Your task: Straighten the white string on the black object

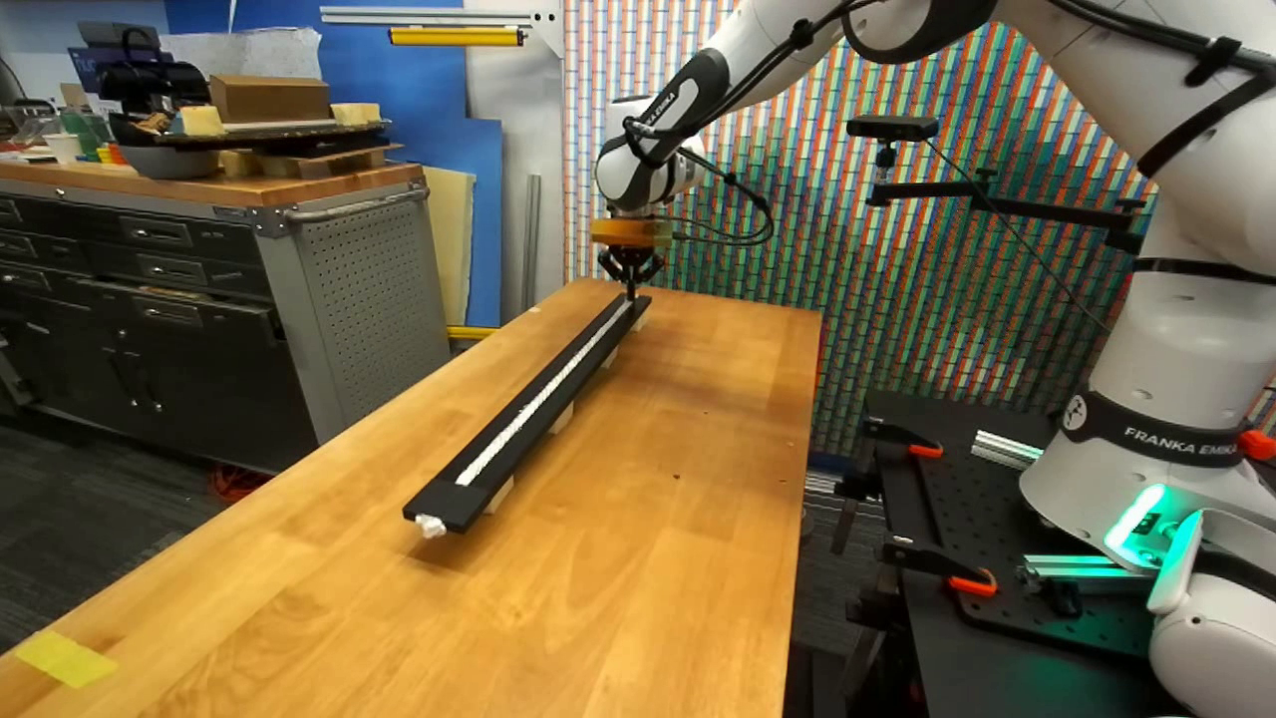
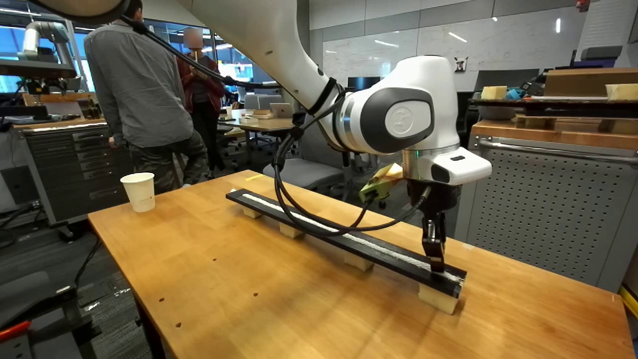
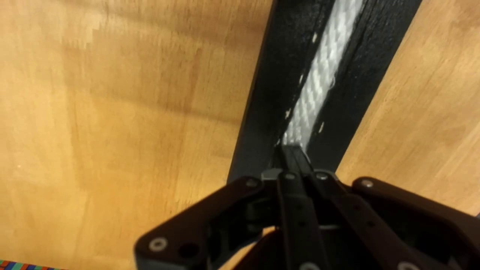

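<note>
The black object (image 1: 446,502) is a long narrow bar raised off the wooden table. Along its middle lies the white string (image 1: 543,394), nearly straight in both exterior views. A frayed white tuft hangs at the bar's near end in an exterior view. My gripper (image 2: 437,268) points down close to the opposite end, where a short piece of string shows beyond it. In the wrist view the fingertips of the gripper (image 3: 295,148) meet, pressed together over the white string (image 3: 318,75). They appear to touch it from above, not pinch it. String under the fingers is hidden.
Several pale blocks (image 2: 438,299) hold the bar above the table (image 1: 698,558). A paper cup (image 2: 139,192) stands at a table corner. Black cables (image 2: 284,189) loop from the arm across the bar in that view. A tool bench (image 1: 369,269) stands beyond the table's long edge.
</note>
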